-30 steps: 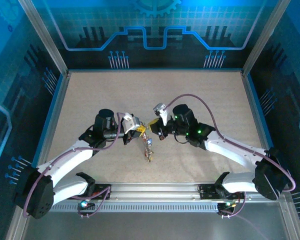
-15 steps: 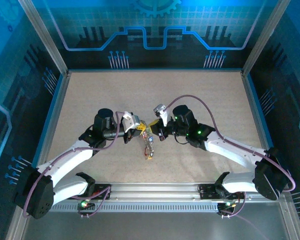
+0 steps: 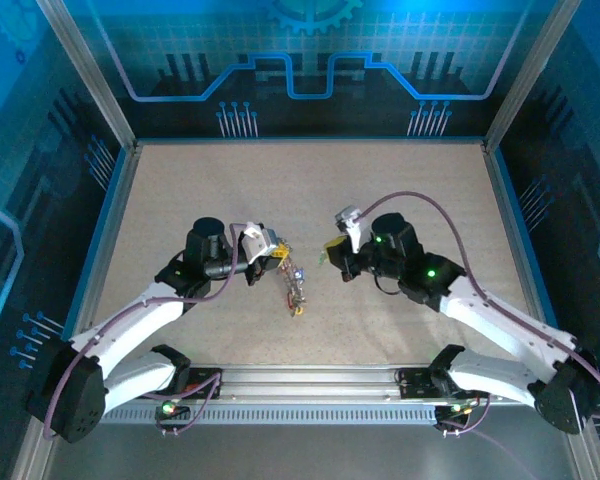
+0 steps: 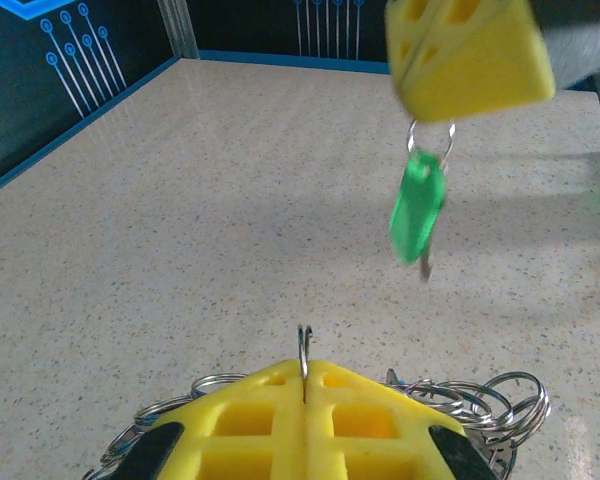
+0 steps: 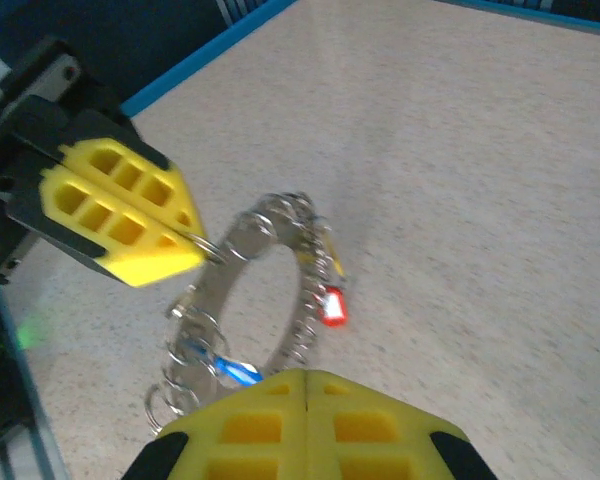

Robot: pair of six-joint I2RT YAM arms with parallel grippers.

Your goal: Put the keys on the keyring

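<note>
Clenching the keyring at table centre with my left gripper; at 3 o'clock, my right gripper pinches a green key, whose swinging could miss the ring's opening.

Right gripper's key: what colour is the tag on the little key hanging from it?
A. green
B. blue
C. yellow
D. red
A: in the left wrist view, the key hanging from the right gripper wears a green tag.
</note>
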